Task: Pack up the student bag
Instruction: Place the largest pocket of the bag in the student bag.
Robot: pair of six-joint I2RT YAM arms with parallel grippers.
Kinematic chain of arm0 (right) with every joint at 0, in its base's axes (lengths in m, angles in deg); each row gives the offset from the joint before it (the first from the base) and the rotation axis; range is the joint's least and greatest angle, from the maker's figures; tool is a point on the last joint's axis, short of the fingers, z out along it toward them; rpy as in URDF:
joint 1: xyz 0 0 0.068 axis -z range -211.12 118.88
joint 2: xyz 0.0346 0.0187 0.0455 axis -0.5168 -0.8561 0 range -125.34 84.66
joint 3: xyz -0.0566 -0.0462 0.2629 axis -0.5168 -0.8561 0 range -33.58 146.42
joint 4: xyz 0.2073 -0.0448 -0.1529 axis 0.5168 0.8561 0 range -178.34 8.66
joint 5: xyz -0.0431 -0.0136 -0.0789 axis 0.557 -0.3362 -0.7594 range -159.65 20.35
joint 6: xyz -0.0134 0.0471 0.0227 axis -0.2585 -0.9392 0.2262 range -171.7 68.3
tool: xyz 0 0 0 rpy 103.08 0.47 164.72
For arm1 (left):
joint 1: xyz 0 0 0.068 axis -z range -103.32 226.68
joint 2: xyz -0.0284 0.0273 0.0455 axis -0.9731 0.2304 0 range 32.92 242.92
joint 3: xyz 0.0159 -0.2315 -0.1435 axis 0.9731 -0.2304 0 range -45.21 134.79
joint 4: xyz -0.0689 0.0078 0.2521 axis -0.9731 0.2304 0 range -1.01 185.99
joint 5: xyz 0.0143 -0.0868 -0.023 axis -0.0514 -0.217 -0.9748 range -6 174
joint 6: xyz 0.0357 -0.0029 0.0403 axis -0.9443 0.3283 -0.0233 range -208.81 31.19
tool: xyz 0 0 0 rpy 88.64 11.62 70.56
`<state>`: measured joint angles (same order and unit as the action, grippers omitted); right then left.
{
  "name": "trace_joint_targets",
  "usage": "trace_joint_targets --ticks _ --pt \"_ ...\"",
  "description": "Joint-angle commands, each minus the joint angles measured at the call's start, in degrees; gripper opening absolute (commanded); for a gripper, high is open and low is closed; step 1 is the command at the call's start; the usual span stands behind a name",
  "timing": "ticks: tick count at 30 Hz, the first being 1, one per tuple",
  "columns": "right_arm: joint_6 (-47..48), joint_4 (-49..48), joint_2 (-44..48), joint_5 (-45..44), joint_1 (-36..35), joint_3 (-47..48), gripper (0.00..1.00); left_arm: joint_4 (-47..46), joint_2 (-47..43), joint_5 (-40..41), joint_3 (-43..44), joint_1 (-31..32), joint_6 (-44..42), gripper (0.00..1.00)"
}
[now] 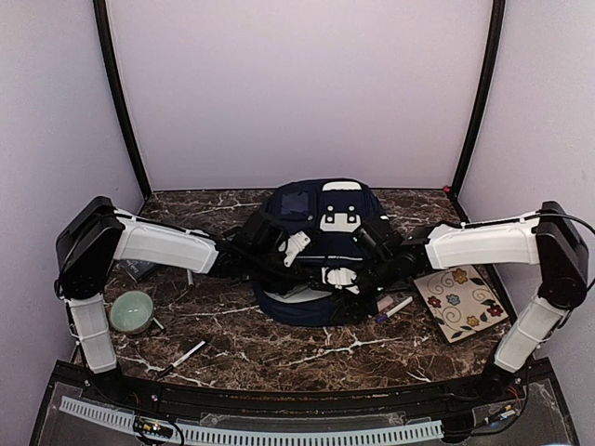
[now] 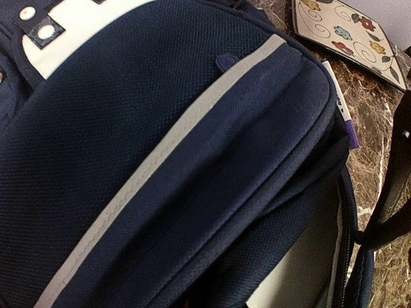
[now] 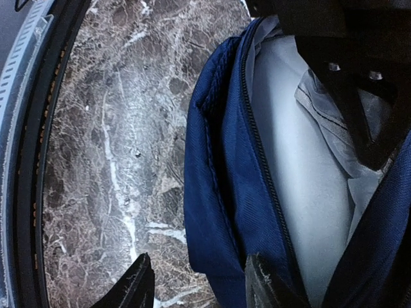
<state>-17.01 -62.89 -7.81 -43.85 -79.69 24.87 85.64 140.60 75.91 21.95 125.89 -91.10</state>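
I see my right end effector (image 3: 199,285) apart astride the bag's (image 3: 218,192) rim; left end effector (image 1: 292,249) together against it.

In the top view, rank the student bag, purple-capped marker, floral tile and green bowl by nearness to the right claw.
1. student bag: the right claw is at its open edge.
2. purple-capped marker: on the table just right of the claw.
3. floral tile: further right.
4. green bowl: far left side.
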Motion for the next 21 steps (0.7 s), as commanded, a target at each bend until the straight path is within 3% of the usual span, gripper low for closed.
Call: trace_joint_targets --ticks 1,4,9,15,19,21 --pt "-3.28 -4.9 -4.41 -6.1 0.17 -1.73 0.45 -5.65 4.0 0.36 1.26 -2.45 1.16 0.04" --pt "-6.6 -7.76 -7.16 -14.83 0.74 -1.21 0.4 -5.95 6.31 -0.01 4.84 -3.4 1.82 0.07" --pt "-7.88 -11.34 -6.9 -21.6 1.66 -2.31 0.4 -1.85 5.03 0.86 7.51 -3.86 -0.38 0.35" --pt "-7.23 -9.82 -6.39 -19.94 2.69 -2.08 0.41 6.11 -10.08 -3.05 4.85 -4.05 -2.08 0.5" --pt "-5.01 -7.75 -3.73 -12.59 2.77 -2.11 0.45 12.87 -18.73 1.07 3.68 -6.26 -2.87 0.65" --pt "-4.65 -6.59 -2.92 -10.14 2.78 -1.82 0.47 15.2 -21.89 6.83 2.5 -8.69 -1.07 0.77"
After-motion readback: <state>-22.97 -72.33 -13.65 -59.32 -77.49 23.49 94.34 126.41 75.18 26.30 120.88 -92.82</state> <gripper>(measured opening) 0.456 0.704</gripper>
